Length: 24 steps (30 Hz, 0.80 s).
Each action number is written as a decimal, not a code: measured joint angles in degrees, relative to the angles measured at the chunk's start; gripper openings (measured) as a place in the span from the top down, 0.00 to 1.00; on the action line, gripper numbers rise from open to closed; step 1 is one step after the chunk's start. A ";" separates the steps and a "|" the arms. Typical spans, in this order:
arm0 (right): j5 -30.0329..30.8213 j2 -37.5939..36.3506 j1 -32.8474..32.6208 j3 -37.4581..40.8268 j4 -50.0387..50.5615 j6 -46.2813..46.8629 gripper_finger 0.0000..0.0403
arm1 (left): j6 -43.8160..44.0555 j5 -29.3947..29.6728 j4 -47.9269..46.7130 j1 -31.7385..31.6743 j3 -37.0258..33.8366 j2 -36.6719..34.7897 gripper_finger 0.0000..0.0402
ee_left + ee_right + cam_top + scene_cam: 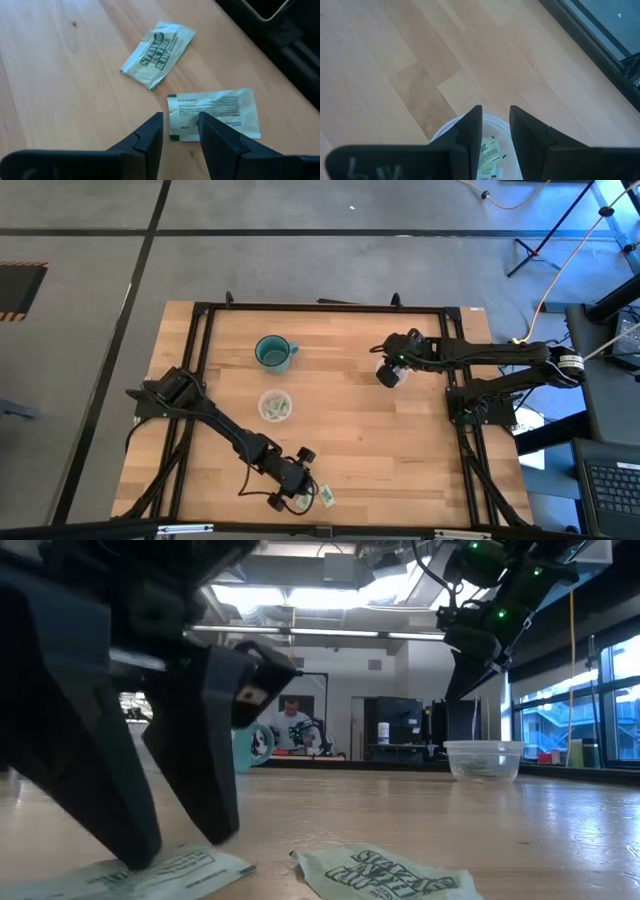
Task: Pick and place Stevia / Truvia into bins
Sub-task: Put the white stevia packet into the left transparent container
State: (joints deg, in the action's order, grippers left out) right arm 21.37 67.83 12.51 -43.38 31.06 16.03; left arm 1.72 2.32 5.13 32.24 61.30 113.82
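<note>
Two loose Stevia sachets lay on the worktop (400,430): one printed side up (158,53), one showing its back (220,112). Two clear cups (276,406) (388,376) were there, each holding sachets too bunched to count. One teal mug (272,352) stood. Two arms, each with one pincer (290,488) (390,368).

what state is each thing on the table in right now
left claw: open, low over one sachet's edge
sachet under claw: flat on table, not gripped
second sachet: flat on table, loose
clear cup mid-table: upright, sachets inside
right claw: open, empty, above a cup
cup under right claw: upright, sachets inside
teal mug: upright, contents unclear
</note>
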 joint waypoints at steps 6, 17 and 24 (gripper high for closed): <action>0.00 0.00 0.00 0.00 -0.01 0.02 0.75 | 2.28 -0.47 0.81 -0.21 0.22 1.31 0.76; 0.00 0.00 0.00 0.00 0.03 0.00 0.75 | 3.24 -2.07 0.33 -0.29 0.16 1.26 0.89; 0.00 0.00 0.00 0.00 0.03 -0.02 0.75 | 3.54 -4.16 -4.65 -0.69 -0.22 -3.14 0.97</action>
State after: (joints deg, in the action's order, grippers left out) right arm 21.37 67.83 12.51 -43.38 31.09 16.01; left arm 5.26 -1.84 0.49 31.54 61.08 110.68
